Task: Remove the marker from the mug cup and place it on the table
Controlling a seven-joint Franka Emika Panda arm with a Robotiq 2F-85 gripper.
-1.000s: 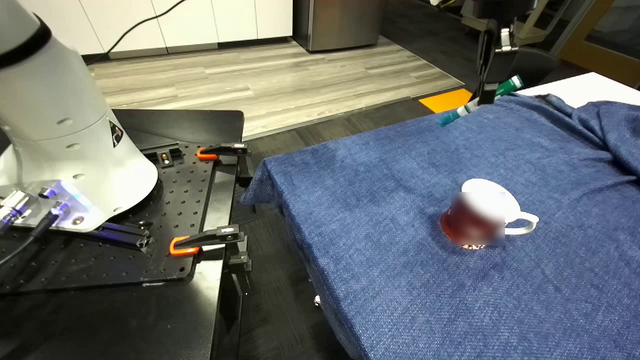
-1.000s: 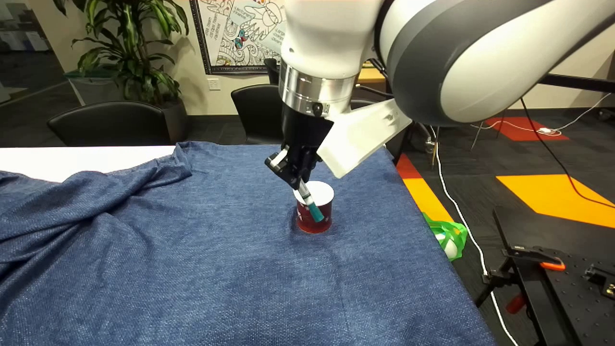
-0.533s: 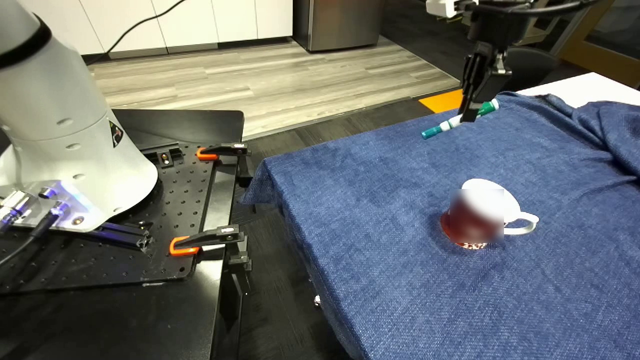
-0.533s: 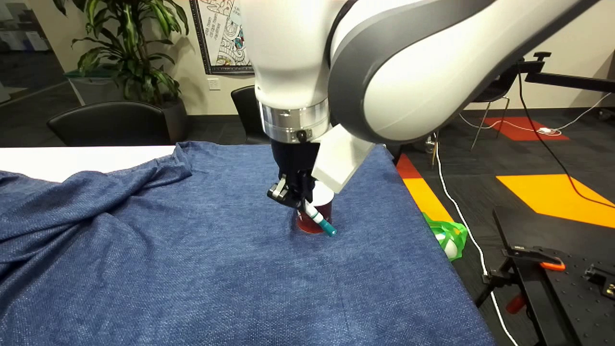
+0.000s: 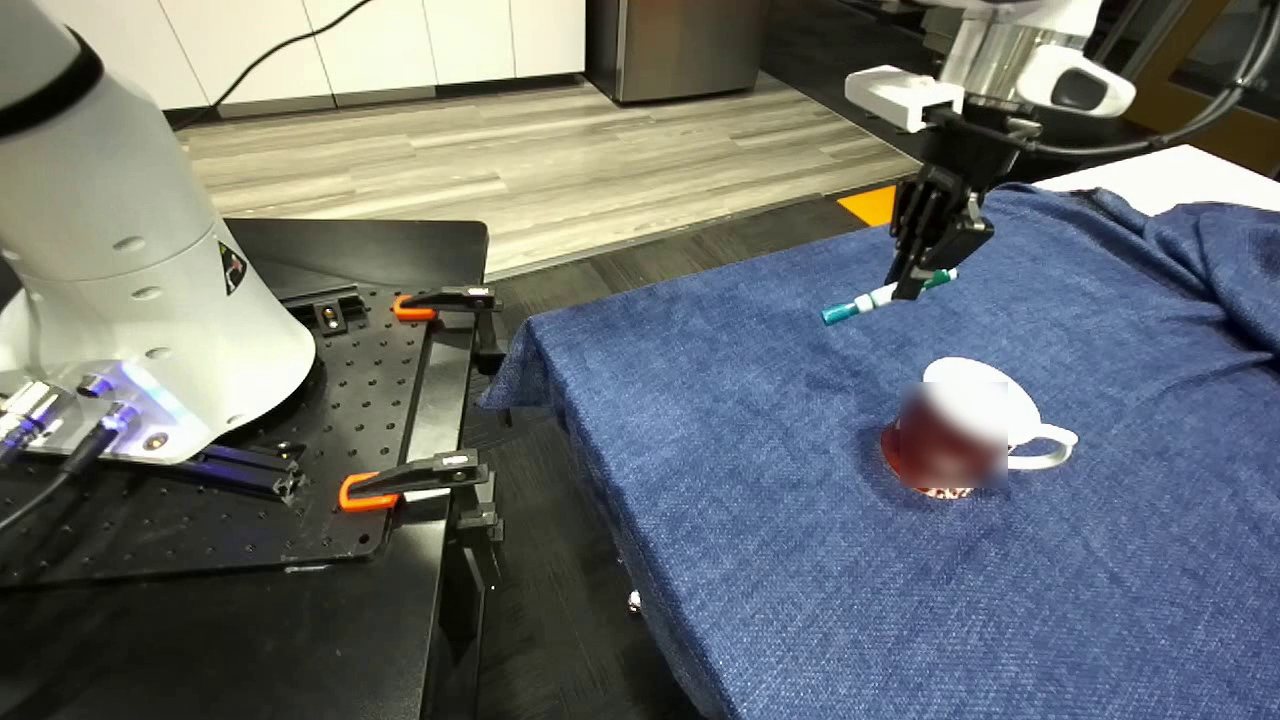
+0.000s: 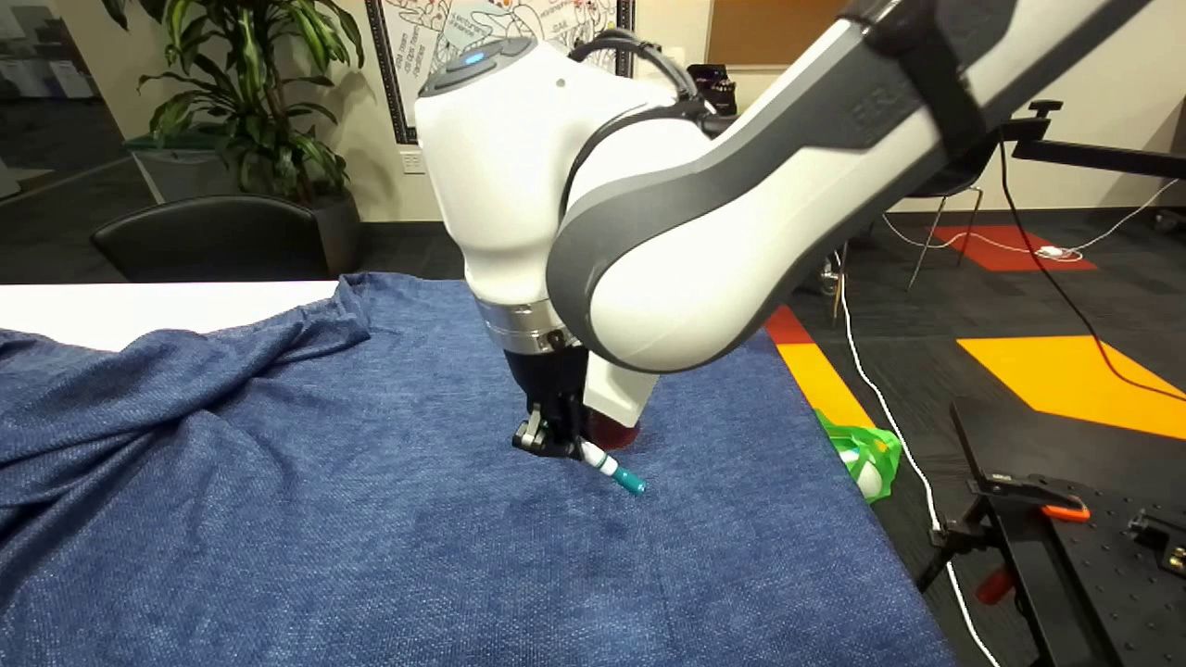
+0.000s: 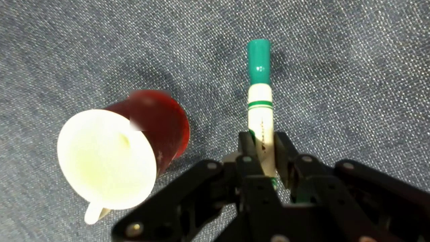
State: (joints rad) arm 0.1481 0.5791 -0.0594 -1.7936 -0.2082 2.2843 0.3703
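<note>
My gripper [image 5: 906, 286] is shut on the marker [image 7: 260, 97], a white pen with a teal cap and green marks. The fingers grip its white barrel from both sides in the wrist view. The marker points away from the fingers, and its cap end also shows in both exterior views [image 5: 842, 313] [image 6: 613, 468]. It is outside the mug and over the table's blue cloth [image 5: 740, 500]; the gap to the cloth is hard to judge. The dark red mug cup [image 5: 955, 430] stands upright beside the gripper, left in the wrist view [image 7: 107, 158]. The arm mostly hides it in an exterior view [image 6: 613, 434].
The mug's white handle [image 5: 1045, 447] sticks out to one side. Bunched cloth folds [image 6: 185, 389] lie at one end of the table, next to a white tabletop strip [image 6: 157, 310]. A black bench with orange clamps [image 5: 370, 492] stands apart beyond the table edge.
My gripper has come down towards the cloth with the marker held in it, moving past the mug. The mug has not moved.
</note>
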